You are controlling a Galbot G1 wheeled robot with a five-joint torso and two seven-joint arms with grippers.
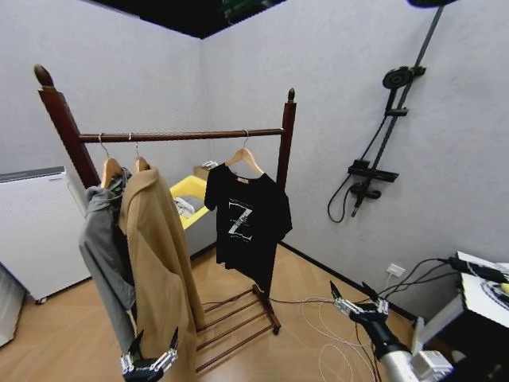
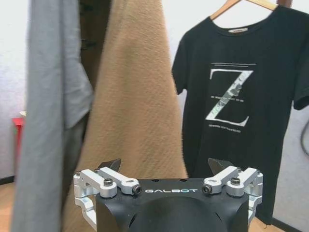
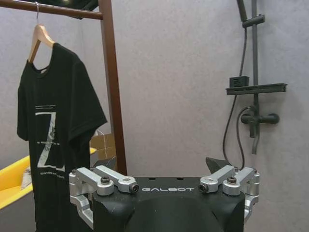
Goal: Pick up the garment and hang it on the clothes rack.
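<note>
The soft black garment (image 1: pixel 246 223) is hung on its pale wooden hanger from the smooth round rail of the clothes rack (image 1: pixel 284 143), at about 12 o'clock. The left gripper (image 1: pixel 149 354) at 7 o'clock and the right gripper (image 1: pixel 355 300) at 4 o'clock are held wide open, with nothing in them. The fuzzy tan coat (image 1: pixel 159 263) is partly hidden low down by the left gripper.

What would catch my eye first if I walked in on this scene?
Probably the black T-shirt with its white Z, hanging on a wooden hanger at the right end of the tall dark clothes rack. Left of it hang a long tan coat and a grey jacket.
</note>
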